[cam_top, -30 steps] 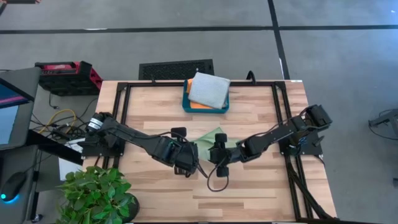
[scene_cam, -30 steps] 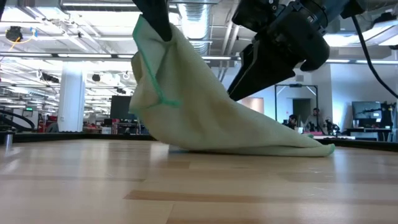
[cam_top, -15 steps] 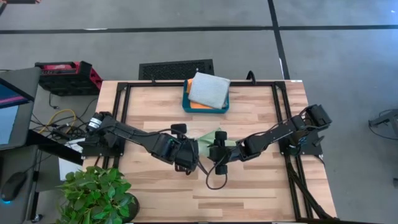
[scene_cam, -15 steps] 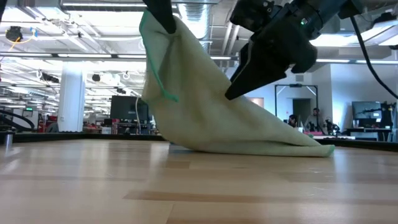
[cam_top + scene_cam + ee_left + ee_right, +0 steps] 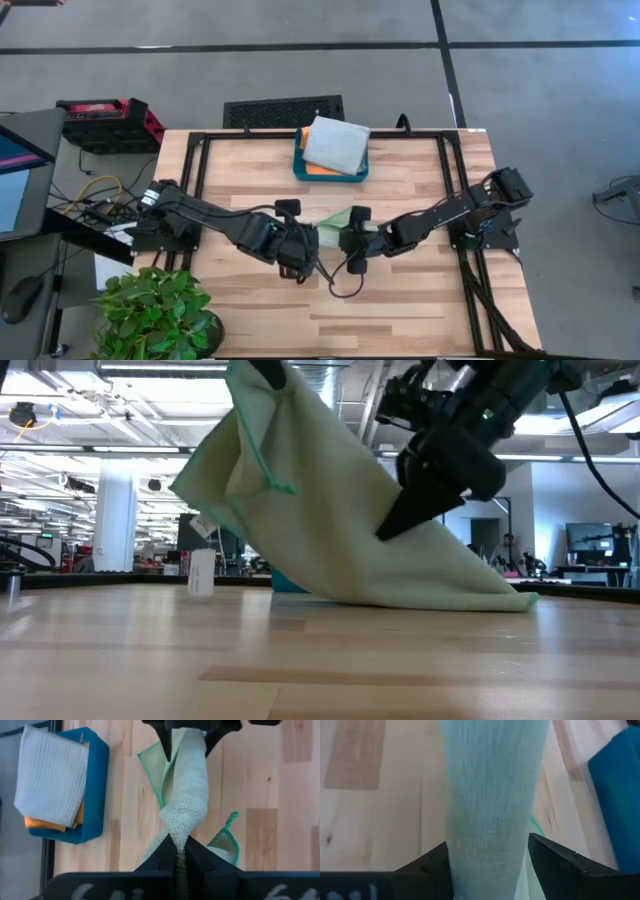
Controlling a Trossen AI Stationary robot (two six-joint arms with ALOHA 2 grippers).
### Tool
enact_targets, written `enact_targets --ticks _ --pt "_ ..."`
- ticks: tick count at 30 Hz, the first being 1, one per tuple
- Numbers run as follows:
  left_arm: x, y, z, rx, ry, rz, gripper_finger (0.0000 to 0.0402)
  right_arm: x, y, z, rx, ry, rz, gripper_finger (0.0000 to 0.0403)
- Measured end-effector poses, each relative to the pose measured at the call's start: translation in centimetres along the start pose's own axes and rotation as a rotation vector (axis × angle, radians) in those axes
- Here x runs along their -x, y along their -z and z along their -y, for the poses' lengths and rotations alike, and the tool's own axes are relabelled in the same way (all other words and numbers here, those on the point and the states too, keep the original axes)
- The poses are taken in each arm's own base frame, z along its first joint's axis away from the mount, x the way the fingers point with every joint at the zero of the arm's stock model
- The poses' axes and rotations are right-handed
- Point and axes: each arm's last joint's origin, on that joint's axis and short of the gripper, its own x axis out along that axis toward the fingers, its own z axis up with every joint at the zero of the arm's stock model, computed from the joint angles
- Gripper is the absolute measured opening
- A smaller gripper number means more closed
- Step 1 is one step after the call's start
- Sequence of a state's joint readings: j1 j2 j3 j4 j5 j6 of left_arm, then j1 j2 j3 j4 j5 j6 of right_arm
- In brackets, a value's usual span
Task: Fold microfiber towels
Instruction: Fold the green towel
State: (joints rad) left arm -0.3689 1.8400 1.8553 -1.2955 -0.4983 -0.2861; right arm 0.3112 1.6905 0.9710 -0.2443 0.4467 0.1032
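- Plant (image 5: pixel 155 310): off the desk's near-left corner, clear of the work.
- Desk (image 5: pixel 250 170): pale wood, carrying the tray and the green towel.
- Left claw (image 5: pixel 308 243): mid-desk, fingers pressed together, pinching one corner of the green towel and holding it raised, as the low view shows.
- Green towel (image 5: pixel 330 520): light green cloth with darker green edging. It hangs from the pinched corner and slopes down to the desk, its lower part resting flat at the low view's right. The long axis runs from the left claw's pinch towards the right claw, roughly across the desk.
- Right claw (image 5: pixel 347 240): just right of the left claw, fingers spread wide with the towel's band running between them in its own wrist view. Whether either finger touches the cloth cannot be told; it does not grip.
- Key relation: the cloth lies straight ahead of the right claw, between its fingers. The right arm is judged the nearer one to take a second hold, closing on the band while the left keeps the corner up.
- Tray (image 5: pixel 300 170): teal, at the far edge of the desk, well apart from both claws.
- Grey towel (image 5: pixel 336 143): folded, on top of the tray's stack.
- Orange towel (image 5: pixel 47 824): beneath the grey one, only its edge showing.
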Motion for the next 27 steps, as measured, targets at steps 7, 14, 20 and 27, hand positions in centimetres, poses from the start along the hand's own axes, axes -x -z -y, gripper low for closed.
enact_targets --ticks 7,14,20,27 --pt "1.7 0.1 -0.7 -0.013 -0.010 -0.024 0.0000 0.1 0.8 0.0 0.007 0.006 -0.073 0.0249" --pt "1.9 0.3 -0.9 -0.001 -0.018 -0.039 0.0000 0.3 1.0 -0.4 0.018 0.001 -0.086 0.0209" --pt "1.9 0.3 -0.9 0.004 -0.019 -0.040 0.0000 0.4 1.4 -0.4 0.063 0.003 -0.120 0.0054" --pt "1.6 1.1 -1.0 0.044 -0.057 -0.134 0.0000 2.7 1.5 0.6 0.131 0.074 -0.145 0.0014"
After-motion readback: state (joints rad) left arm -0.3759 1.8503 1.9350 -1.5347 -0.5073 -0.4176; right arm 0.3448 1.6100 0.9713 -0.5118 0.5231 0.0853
